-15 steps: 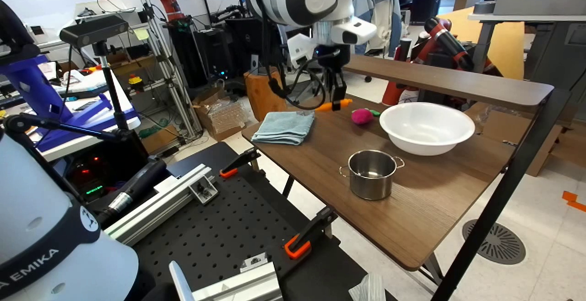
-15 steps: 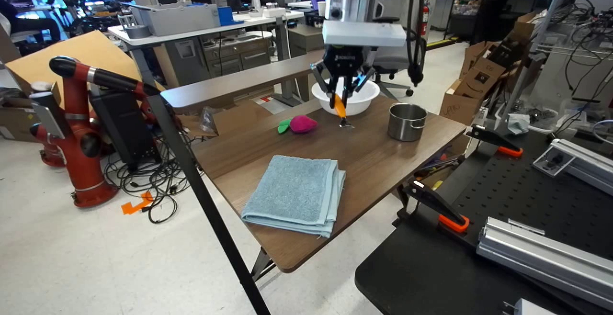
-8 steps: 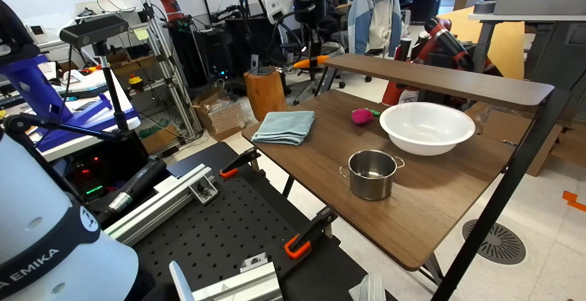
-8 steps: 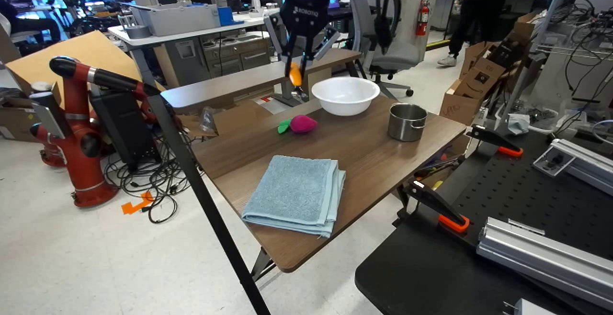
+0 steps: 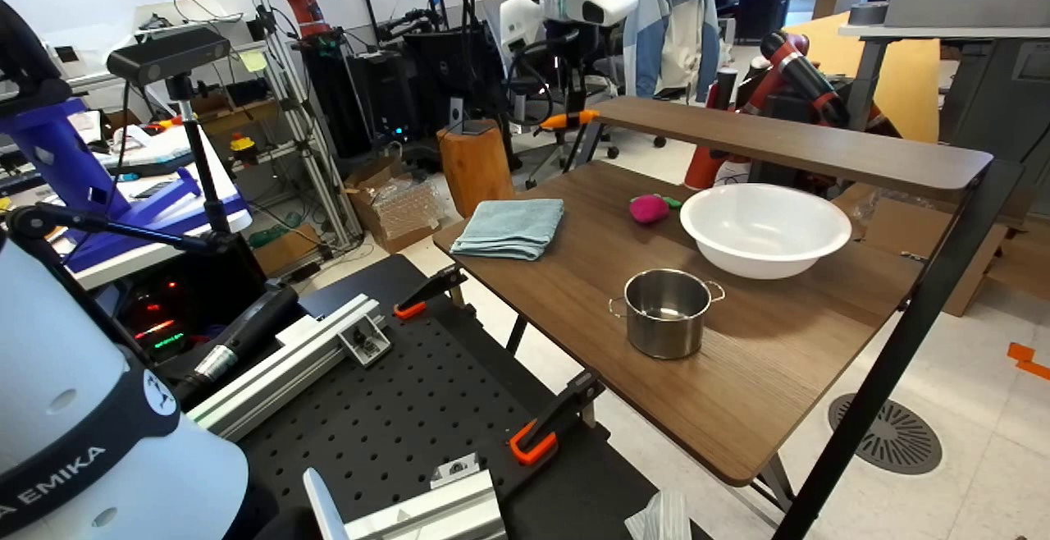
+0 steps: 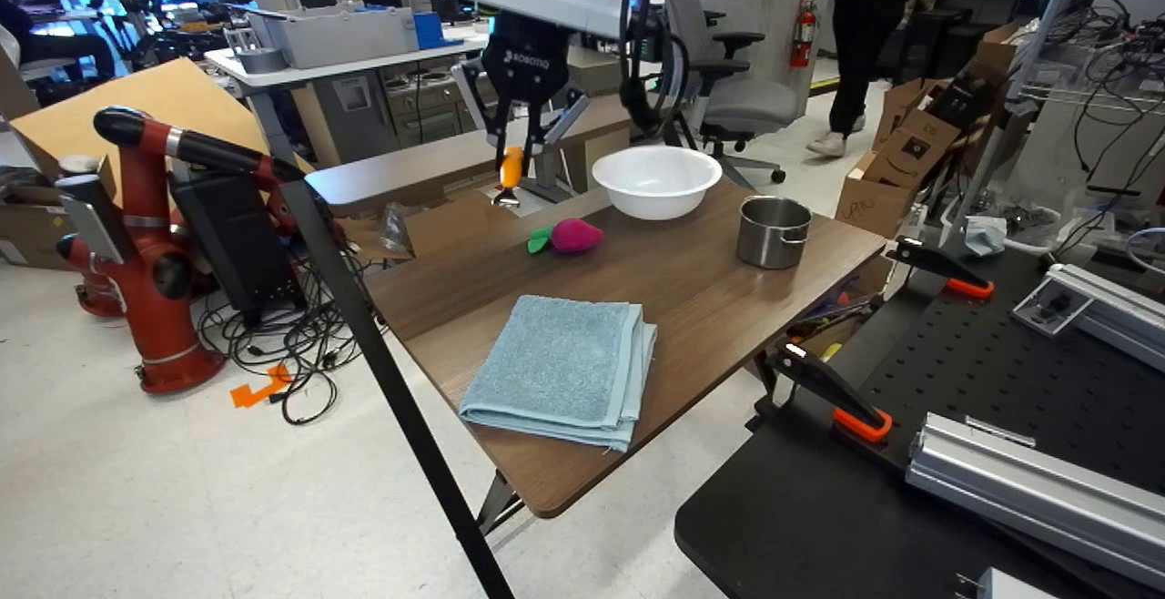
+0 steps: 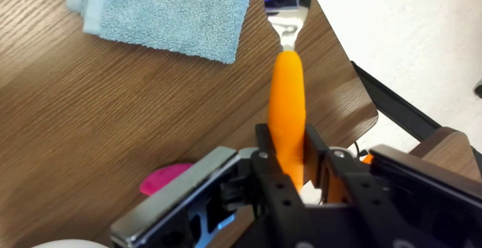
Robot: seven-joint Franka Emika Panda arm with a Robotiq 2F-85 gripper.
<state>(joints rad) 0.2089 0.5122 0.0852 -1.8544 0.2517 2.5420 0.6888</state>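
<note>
Fingers (image 7: 265,142) hold a fork (image 7: 288,97), apparently cropped atop wrist view.

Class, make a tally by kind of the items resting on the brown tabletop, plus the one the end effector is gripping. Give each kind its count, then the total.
Orange-handled fork: 1, gripped by the end effector
Folded blue cloth: 1
Pink-and-green object: 1
White bowl: 1
Metal pot: 1
Total: 5
</note>
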